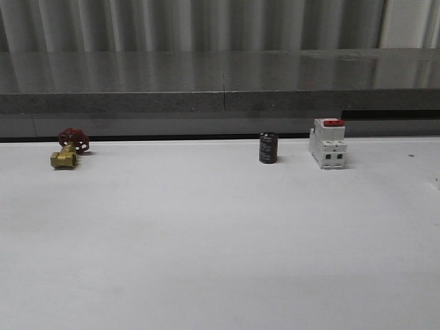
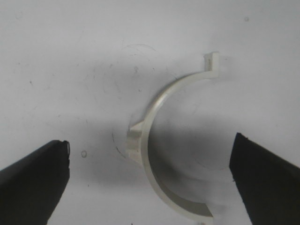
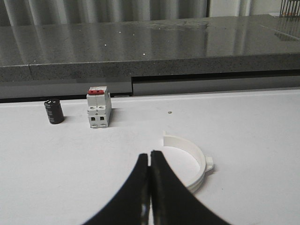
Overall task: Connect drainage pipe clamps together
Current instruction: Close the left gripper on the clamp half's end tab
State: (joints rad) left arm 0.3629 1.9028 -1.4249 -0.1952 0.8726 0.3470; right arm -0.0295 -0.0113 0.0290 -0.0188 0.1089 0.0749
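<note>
Directly below the left gripper (image 2: pixel 150 178), one clamp half (image 2: pixel 154 140) lies flat on the white table (image 2: pixel 70 56), its arc standing between the two black fingers (image 2: pixel 35 178). Those fingers are spread wide and grasp nothing. The half-ring's hollow side faces one finger and its lugged outer back faces the other, so the line joining its two end tabs runs across the closing line of the jaws. A pinch here would likely catch the curved wall through its thickness, roughly at the small outer lug.

The other clamp half (image 3: pixel 190 161) lies on the table just beyond the right gripper (image 3: pixel 150 157), a little to one side of the fingertips, with its open side turned toward the gripper. The right fingers are pressed together with nothing between them. Taking the breaker with the red top (image 3: pixel 99 108) as landmark, this half lies nearer the robot than the breaker and well apart from it, while the black cylinder (image 3: pixel 54 111) stands just beside the breaker.

Judging by this, the left arm is the better placed: it needs only a descent, whereas the right must first open and shift sideways.
</note>
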